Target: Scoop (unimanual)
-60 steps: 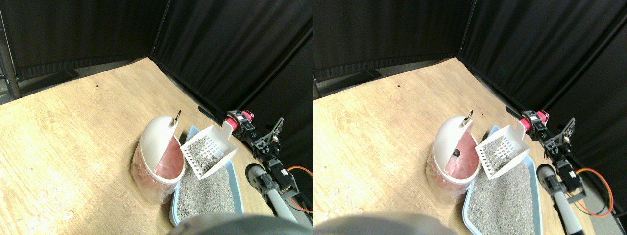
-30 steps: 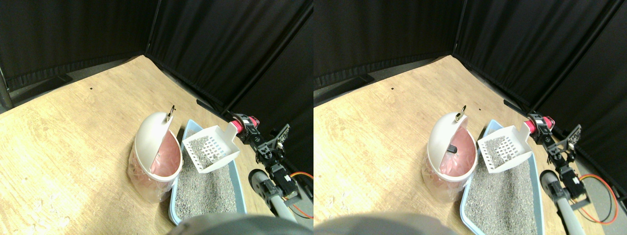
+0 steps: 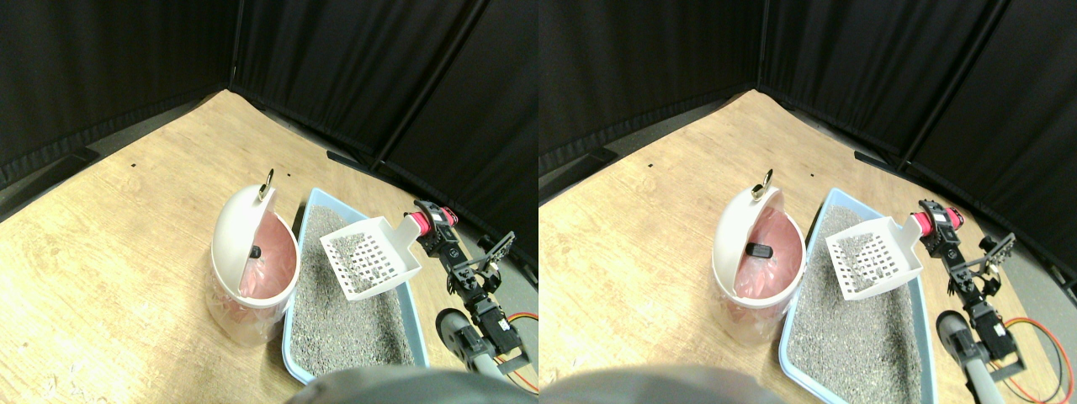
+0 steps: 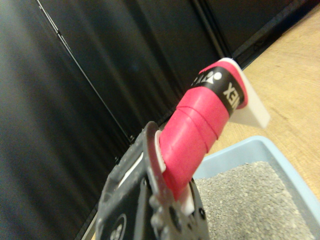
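A white slotted scoop (image 3: 368,259) hangs over the light blue litter tray (image 3: 289,349), which holds grey litter (image 3: 336,328). A small heap of litter lies in the scoop's basket. My right gripper (image 3: 432,227) is shut on the scoop's pink wrapped handle (image 3: 423,220) at the tray's right side. In the wrist view the pink handle (image 4: 200,130) runs out from the dark jaw frame (image 4: 150,200), with the tray's rim (image 4: 250,147) and the litter (image 4: 250,200) beyond it. Left of the tray stands a white swing-lid bin (image 3: 231,244) with a pink liner, and a small black object (image 3: 255,251) lies in its opening.
Everything sits on a light wooden table (image 3: 109,252). Black curtains (image 3: 353,76) close off the back and the right side. An orange cable (image 3: 526,320) loops near my arm at the lower right.
The whole view has swung, so the camera has moved. The scoop's heap of litter has thinned, and the scoop now sits further from the bin's opening, over the tray.
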`<state>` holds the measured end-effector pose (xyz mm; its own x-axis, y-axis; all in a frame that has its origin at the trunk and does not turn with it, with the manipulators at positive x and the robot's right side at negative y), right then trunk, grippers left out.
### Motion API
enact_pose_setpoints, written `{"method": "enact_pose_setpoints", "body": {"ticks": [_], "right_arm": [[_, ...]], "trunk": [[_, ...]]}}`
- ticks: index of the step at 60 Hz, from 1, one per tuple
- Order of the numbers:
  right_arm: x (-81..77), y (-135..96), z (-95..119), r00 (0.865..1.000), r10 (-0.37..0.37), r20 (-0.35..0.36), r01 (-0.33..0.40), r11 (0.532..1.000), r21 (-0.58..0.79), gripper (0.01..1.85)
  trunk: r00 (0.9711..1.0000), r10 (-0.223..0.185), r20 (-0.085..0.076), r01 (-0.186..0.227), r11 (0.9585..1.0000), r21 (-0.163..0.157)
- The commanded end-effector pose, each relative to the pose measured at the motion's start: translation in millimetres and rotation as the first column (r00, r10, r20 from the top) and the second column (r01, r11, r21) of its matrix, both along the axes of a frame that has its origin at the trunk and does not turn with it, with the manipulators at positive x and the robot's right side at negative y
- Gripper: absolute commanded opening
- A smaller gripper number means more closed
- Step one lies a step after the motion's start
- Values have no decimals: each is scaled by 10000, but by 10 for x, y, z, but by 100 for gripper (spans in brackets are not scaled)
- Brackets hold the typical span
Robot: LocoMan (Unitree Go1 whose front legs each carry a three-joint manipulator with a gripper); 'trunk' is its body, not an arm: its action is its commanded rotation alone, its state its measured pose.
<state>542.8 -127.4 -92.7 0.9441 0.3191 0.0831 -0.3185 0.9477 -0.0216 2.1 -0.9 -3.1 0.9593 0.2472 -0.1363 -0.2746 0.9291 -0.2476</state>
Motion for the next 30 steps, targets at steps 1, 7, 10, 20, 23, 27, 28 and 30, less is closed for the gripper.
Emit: {"method": "enact_pose_setpoints", "body": {"ticks": [1, 7, 10, 20, 23, 27, 28, 30], "right_arm": [[-17, -41, 83, 9984, -359, 445, 329, 9973, 659, 6], [-75, -204, 52, 9969, -701, 369, 656, 9915, 1123, 6], [-100, -288, 34, 9952, -928, 323, 880, 9879, 1279, 6], [-177, -505, -78, 9871, -1578, 260, 1508, 9725, 1773, 6], [-201, -552, -112, 9858, -1666, 226, 1600, 9708, 1789, 6], [-237, -614, -162, 9829, -1830, 181, 1763, 9656, 1913, 6], [-250, -629, -180, 9821, -1873, 190, 1800, 9638, 1968, 6], [-257, -636, -189, 9810, -1933, 188, 1858, 9623, 1985, 6]], "trunk": [[9994, -320, 139, 317, 9992, 225], [9978, -654, 105, 649, 9969, 439], [9968, -787, 112, 780, 9956, 519], [9930, -1179, 37, 1173, 9902, 759], [9920, -1262, 34, 1255, 9888, 812], [9910, -1335, 35, 1327, 9875, 856], [9908, -1356, 21, 1349, 9871, 866], [9902, -1395, -3, 1390, 9864, 874]]}}
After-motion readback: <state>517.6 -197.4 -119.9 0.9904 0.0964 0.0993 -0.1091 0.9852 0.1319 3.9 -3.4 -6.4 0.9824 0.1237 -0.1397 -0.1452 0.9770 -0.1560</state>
